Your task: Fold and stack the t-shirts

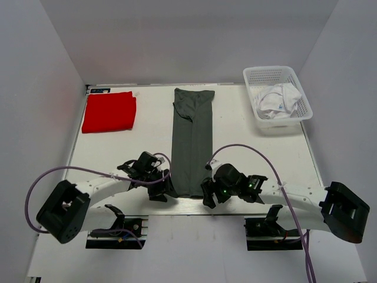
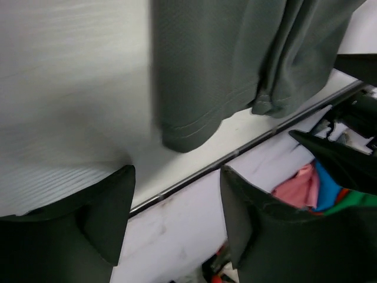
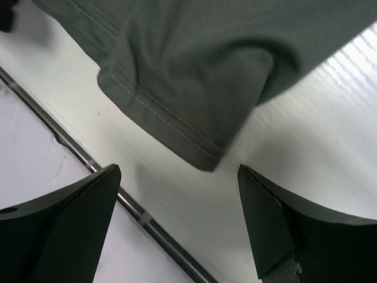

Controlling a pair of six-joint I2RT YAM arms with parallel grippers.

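Left gripper (image 1: 162,190): jaws spread and nothing between them. In the left wrist view (image 2: 175,188) the dark fingers (image 2: 109,212) frame bare table and the metal edge strip (image 2: 194,173). The near-left hem corner of the grey-green t-shirt (image 2: 218,65) sits just ahead of the tips, with no contact visible.

Right gripper (image 1: 207,191): jaws wide apart and empty. In the right wrist view (image 3: 177,177) the near-right hem corner of the same shirt (image 3: 206,65) lies just beyond the fingertips (image 3: 253,194), apart from both.

Grey-green t-shirt (image 1: 191,147): folded into a long narrow strip lying flat down the middle of the table (image 1: 247,159). Its near end is between the two grippers at the front edge and its far end is close to the back edge. It's a fine knit with a slight mesh grain. The hem has a double stitch line and the corners are rounded and a bit puffed. There are lengthwise creases, with a folded layer bunched near the top.

Red t-shirt (image 1: 109,112): a folded, flat rectangle at the far-left corner, well apart from the grey one.

White t-shirts (image 1: 277,100): crumpled in the white mesh basket (image 1: 270,69) at far right.

The table top is white and faintly ribbed in the wrist views. Gripper fingers are matte black, wedge-shaped.
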